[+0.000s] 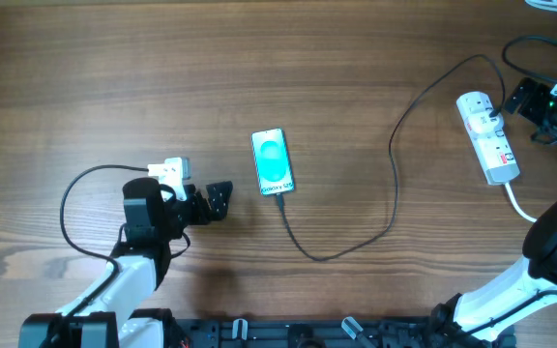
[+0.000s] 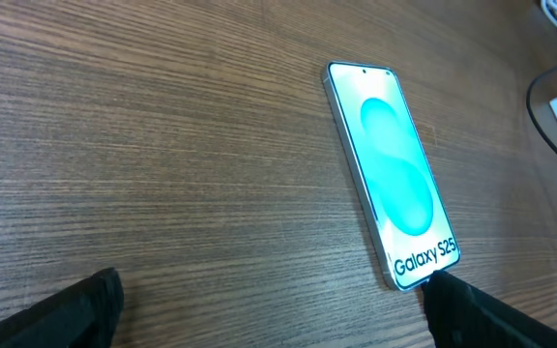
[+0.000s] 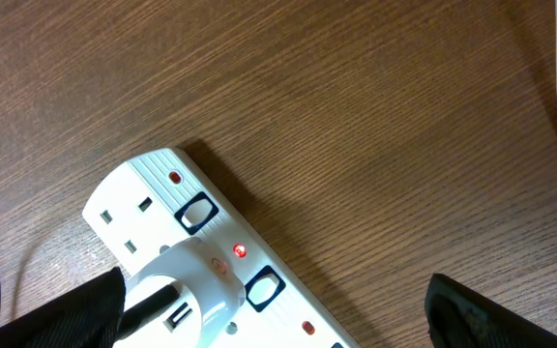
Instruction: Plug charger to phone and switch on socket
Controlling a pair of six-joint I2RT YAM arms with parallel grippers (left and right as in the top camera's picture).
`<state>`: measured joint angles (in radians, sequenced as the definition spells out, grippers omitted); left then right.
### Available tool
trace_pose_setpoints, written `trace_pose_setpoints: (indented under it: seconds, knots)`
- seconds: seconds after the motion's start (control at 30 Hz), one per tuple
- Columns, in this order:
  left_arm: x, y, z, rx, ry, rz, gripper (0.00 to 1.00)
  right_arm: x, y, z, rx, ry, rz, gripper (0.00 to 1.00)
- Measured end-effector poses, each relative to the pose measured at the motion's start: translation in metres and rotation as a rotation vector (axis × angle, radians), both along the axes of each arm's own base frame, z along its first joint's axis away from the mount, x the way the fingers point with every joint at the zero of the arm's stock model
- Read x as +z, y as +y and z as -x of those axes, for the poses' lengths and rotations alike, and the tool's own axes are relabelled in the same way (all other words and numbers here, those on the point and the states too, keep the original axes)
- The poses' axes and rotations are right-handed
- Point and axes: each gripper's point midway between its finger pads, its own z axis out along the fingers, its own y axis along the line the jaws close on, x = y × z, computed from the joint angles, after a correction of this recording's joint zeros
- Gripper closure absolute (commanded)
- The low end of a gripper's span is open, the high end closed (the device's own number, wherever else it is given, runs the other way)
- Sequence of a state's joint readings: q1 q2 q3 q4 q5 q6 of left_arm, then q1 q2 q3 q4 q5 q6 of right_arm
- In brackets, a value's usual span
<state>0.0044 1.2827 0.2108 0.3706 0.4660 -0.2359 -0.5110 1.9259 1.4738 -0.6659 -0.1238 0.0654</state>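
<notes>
From above, the phone (image 1: 272,162) lies flat and screen up near the middle of the counter (image 1: 85,77), its long side running toward the far edge. The charger (image 1: 393,184) meets the phone's near end, dips toward the near edge, then climbs to the right and arcs over to the socket (image 1: 488,140). The socket lies by the right edge, and its white cord (image 1: 516,201) trails off toward the near right corner. The left gripper (image 1: 201,191) sits just left of the phone and apart from it, spread wide and empty. The right gripper (image 1: 535,108) is just right of the socket's far end, also spread wide and holding nothing.

In the left wrist view, the phone (image 2: 395,174) shows a lit teal screen reading "Galaxy S25". The two dark fingers (image 2: 56,314) stand far apart in the lower corners with bare counter between them. The right one's tip is at the phone's near end, so the connector cannot be seen here. A stretch of charger and a bit of the socket show at the right edge.

In the right wrist view, the socket (image 3: 153,198) lies slantwise below the gripper. It has two white switches in dark frames (image 3: 195,213) and one red light (image 3: 240,250) glowing. A white plug body (image 3: 201,280) sits in one outlet with a black lead leaving it. The fingers (image 3: 501,314) are wide apart and clear of the socket.
</notes>
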Motion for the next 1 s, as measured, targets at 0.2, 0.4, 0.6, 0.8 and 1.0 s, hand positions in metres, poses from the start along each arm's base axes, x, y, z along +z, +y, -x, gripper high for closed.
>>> trace_pose_setpoints:
  seconds: [0.2,0.4,0.6,0.8,1.0]
  knots:
    - [-0.006,0.001,0.011,0.005,-0.044,-0.004,0.0,0.0,0.0,0.0,0.0,0.0,0.0,0.0]
    - [-0.004,0.003,0.023,0.018,-0.092,-0.014,0.0,0.0,0.0,0.0,0.0,-0.001,0.0,0.0]
    - [-0.009,0.005,0.035,0.029,-0.075,-0.025,0.0,0.0,0.0,0.0,0.0,-0.001,0.001,0.0]
    - [-0.009,0.006,0.044,0.037,-0.053,-0.042,0.0,0.0,0.0,0.0,0.0,-0.001,0.0,0.0]
    - [-0.005,0.016,0.061,0.079,-0.039,-0.086,0.0,0.0,0.0,0.0,0.001,-0.002,-0.002,0.0]
